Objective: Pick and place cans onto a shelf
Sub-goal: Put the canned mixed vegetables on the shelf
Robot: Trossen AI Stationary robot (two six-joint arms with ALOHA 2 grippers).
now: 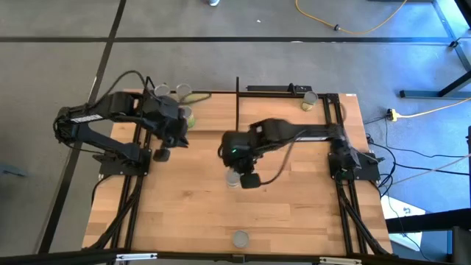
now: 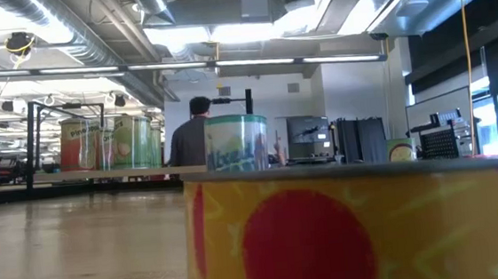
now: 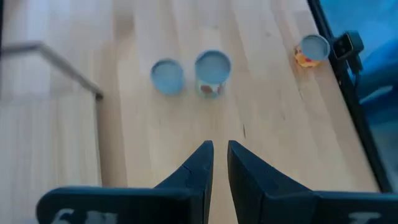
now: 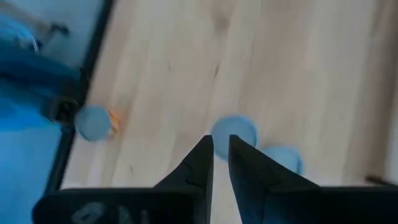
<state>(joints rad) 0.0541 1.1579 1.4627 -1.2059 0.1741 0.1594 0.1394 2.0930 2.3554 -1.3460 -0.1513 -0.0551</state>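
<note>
Right tool point(image 1: 237, 175) over can point(image 1: 232, 177), fingers together

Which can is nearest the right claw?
The silver-topped can in mid-table, partly under the right claw. The other cans sit beside it, at the front edge, the far right corner and on the shelf.

An industrial robotics lab or workshop.

Bare silver ventilation ducts point(image 2: 89, 36) and long strip lights point(image 2: 225, 63) run overhead, a grey concrete floor point(image 1: 59, 73) with a loose yellow cable point(image 1: 353, 26) surrounds the light wooden surface point(image 1: 191, 206), and a person in a dark top point(image 2: 191, 135) sits among equipment racks.
</note>
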